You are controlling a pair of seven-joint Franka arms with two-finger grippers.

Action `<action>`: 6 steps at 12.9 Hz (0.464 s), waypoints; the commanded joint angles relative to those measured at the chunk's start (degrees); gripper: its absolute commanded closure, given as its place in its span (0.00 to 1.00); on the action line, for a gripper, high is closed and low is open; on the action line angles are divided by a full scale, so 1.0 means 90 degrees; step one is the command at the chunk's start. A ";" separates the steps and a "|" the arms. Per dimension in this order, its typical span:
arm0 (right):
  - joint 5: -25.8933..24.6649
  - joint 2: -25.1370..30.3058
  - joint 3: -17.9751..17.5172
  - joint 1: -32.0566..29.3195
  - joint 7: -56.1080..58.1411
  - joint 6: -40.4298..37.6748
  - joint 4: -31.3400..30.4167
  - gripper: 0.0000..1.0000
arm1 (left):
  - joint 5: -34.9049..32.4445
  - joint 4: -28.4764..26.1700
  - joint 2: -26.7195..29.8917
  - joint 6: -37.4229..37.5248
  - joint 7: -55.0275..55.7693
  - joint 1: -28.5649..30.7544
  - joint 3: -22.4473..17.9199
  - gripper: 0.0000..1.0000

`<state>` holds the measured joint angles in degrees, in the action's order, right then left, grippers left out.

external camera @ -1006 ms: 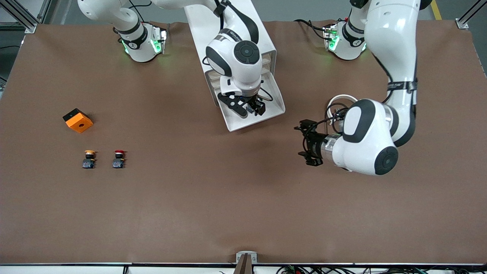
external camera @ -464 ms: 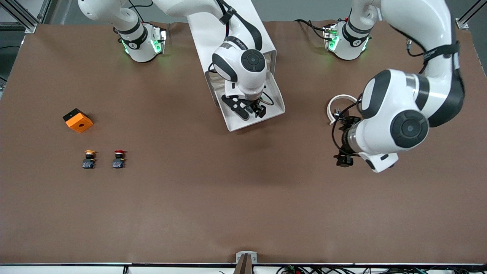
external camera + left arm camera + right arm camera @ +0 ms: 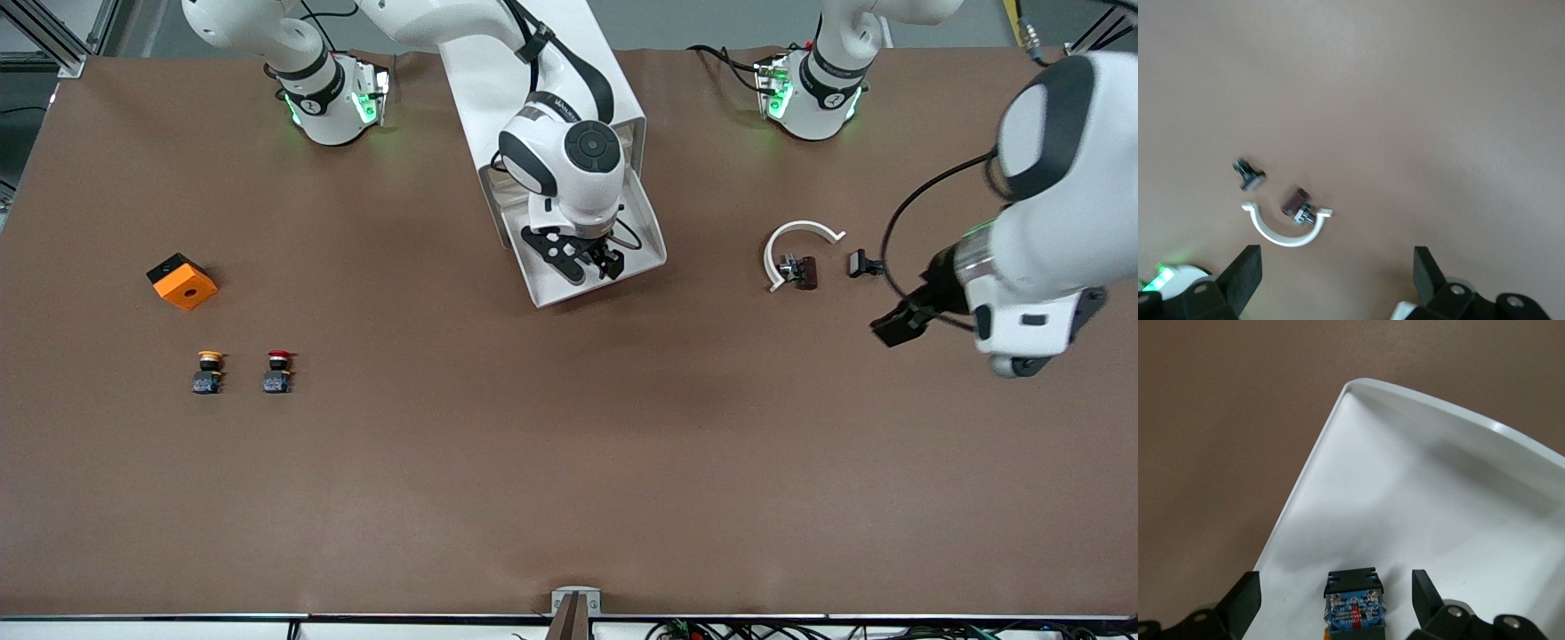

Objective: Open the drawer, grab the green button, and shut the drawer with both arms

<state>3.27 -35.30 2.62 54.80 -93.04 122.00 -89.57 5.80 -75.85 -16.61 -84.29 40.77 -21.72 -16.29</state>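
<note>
White drawer (image 3: 622, 267) stands open; right gripper (image 3: 1335, 603) hangs over it, jaws spread empty astride the button (image 3: 1353, 600). Left gripper (image 3: 1335, 280), open and empty, waits well apart.

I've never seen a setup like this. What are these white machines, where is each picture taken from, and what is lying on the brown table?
The white machines are two robot arms, each ending in a black two-fingered hand. The big picture looks down from a high camera facing them; the two small ones come from cameras on their wrists.

The right hand is down in the open drawer, pulled out at the foot of a white cabinet. Its wrist camera shows open fingers on either side of a small button lying in the drawer, not gripped.

The left hand hangs open and empty over the left arm's end of the table. Its wrist view shows a white curved clip and two small dark parts below.

Toward the right arm's end lie an orange block, an orange-capped button and a red-capped button.
</note>
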 commanded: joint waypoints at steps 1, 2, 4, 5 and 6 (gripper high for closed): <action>0.0047 -0.0111 0.0051 0.0102 -0.0083 -0.0010 0.0147 0.00 | -0.0204 -0.0691 0.0778 -0.0068 -0.1215 0.0214 0.0101 0.00; 0.0047 -0.0121 0.0051 0.0112 -0.0034 -0.0011 0.0147 0.00 | -0.0234 -0.0955 0.1032 -0.0126 -0.1529 0.0419 0.0265 0.00; 0.0028 -0.0121 0.0051 0.0170 0.0034 -0.0020 0.0147 0.00 | -0.0243 -0.1395 0.1492 -0.0224 -0.1950 0.0557 0.0316 0.00; 0.0008 -0.0150 0.0051 0.0199 0.0064 -0.0020 0.0147 0.00 | -0.0331 -0.1484 0.1629 -0.0234 -0.2078 0.0596 0.0345 0.00; -0.0002 -0.0150 0.0051 0.0219 0.0219 -0.0020 0.0147 0.00 | -0.0409 -0.1552 0.1717 -0.0234 -0.2166 0.0683 0.0452 0.00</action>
<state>3.24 -35.68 2.60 55.82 -92.58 122.01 -89.53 4.38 -85.07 -5.46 -84.59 23.28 -16.80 -14.63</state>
